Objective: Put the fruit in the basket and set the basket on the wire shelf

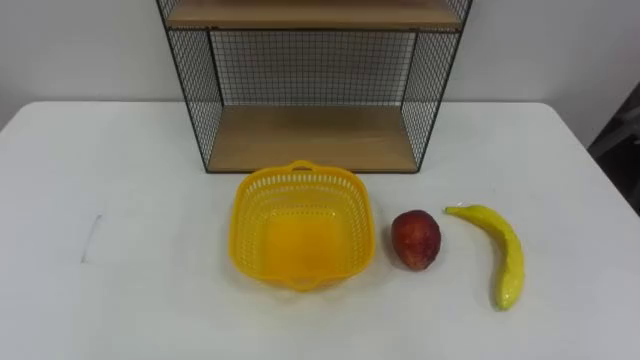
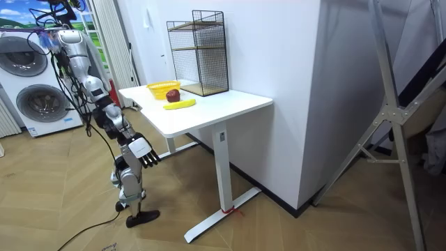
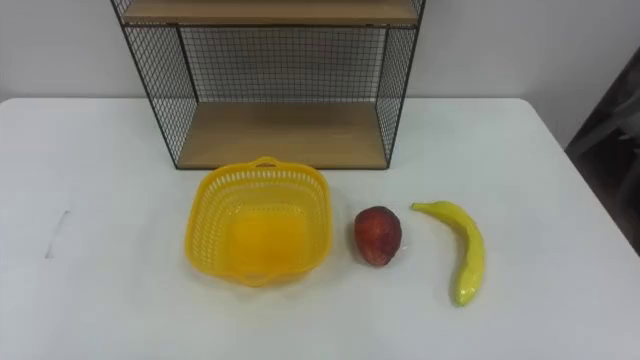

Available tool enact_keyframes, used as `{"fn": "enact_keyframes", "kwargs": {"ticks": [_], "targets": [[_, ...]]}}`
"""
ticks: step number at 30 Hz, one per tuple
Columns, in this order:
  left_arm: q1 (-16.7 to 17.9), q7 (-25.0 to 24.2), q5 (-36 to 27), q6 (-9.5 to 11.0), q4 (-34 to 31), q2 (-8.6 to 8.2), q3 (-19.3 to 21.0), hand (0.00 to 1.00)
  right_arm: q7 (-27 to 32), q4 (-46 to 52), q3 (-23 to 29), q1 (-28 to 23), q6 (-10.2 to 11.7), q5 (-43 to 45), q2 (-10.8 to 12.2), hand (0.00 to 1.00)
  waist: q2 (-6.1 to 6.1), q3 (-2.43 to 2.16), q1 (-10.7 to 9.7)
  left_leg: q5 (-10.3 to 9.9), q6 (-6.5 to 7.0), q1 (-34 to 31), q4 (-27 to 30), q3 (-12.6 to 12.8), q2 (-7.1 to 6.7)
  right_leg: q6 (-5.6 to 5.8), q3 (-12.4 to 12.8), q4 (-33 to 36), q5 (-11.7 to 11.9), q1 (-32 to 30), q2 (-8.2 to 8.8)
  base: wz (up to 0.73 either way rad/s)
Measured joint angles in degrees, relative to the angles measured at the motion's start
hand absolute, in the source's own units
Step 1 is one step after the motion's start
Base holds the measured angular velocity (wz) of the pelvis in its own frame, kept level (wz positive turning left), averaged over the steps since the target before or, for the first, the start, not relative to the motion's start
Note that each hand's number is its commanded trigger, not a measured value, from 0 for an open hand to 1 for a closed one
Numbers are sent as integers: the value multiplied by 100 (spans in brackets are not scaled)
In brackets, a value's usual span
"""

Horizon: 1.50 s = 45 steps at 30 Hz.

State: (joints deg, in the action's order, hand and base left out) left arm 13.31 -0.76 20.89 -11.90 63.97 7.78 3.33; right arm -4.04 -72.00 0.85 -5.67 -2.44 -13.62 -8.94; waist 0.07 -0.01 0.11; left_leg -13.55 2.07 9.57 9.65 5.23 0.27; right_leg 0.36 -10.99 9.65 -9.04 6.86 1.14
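An empty yellow plastic basket (image 1: 300,240) stands at the middle of the white table (image 1: 120,190). To its right lies a dark red round fruit (image 1: 416,239), and further right a yellow banana (image 1: 503,255), stem end toward the shelf. Behind the basket is the black wire shelf (image 1: 310,135) with wooden boards; its lower board is bare. In the room view I stand at the table's edge facing the shelf (image 2: 201,52), and my right hand (image 2: 143,150) hangs low beside me, below table height, fingers straight and holding nothing.
The shelf stands against the white wall. A faint grey mark (image 1: 92,238) is on the table's left part. In the room view, washing machines (image 2: 38,90) stand behind me and a metal stand (image 2: 390,125) is at the room view's right.
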Motion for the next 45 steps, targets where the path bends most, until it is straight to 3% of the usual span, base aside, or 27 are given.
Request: {"fn": "enact_keyframes", "kwargs": {"ticks": [4, 11, 22, 34, 40, 45], "targets": [[-23, 6, -1, 102, 5, 0, 0, 0, -50, -72, 49, 0, 46, -122, 1, 0, -6, -2, -14, 0, 0, 4, 2, 1, -1, 0, 0, -1, 0, 7, 1, 0], [35, 44, -19, 97, 12, -53, 234, 0, 241, -116, 107, -129, 42, -462, 0, 0, -48, 0, -35, -11, -17, 59, -25, 37, 13, -8, 68, 19, -32, 13, -24, -4], [69, 251, -115, 115, 10, -61, 327, 0, 454, -185, 282, -452, -123, -468, 23, 0, -81, 2, -158, -31, -26, 111, -36, 70, 27, -15, 133, 3, -42, 9, -43, -2], [224, 443, -373, 334, 16, -94, 590, 0, 792, -206, 1040, -511, -139, -2908, 117, 0, -41, -10, -262, -48, -19, 85, -31, 113, 57, -15, 187, 38, -41, -40, -57, -1], [289, 555, -768, 380, 11, -93, 896, 0, 1076, -136, 1822, -505, -141, -4610, 111, 0, -31, -16, -317, -53, -28, 105, -33, 121, 34, -30, 254, 111, -87, -84, -61, -2], [357, 565, -798, 406, -22, -50, 1037, 0, 1706, 212, 2639, -433, -120, -5725, 94, 0, -46, -20, -460, -53, -27, 98, -44, 141, 30, -29, 282, 161, -108, -121, -50, -1]]}}
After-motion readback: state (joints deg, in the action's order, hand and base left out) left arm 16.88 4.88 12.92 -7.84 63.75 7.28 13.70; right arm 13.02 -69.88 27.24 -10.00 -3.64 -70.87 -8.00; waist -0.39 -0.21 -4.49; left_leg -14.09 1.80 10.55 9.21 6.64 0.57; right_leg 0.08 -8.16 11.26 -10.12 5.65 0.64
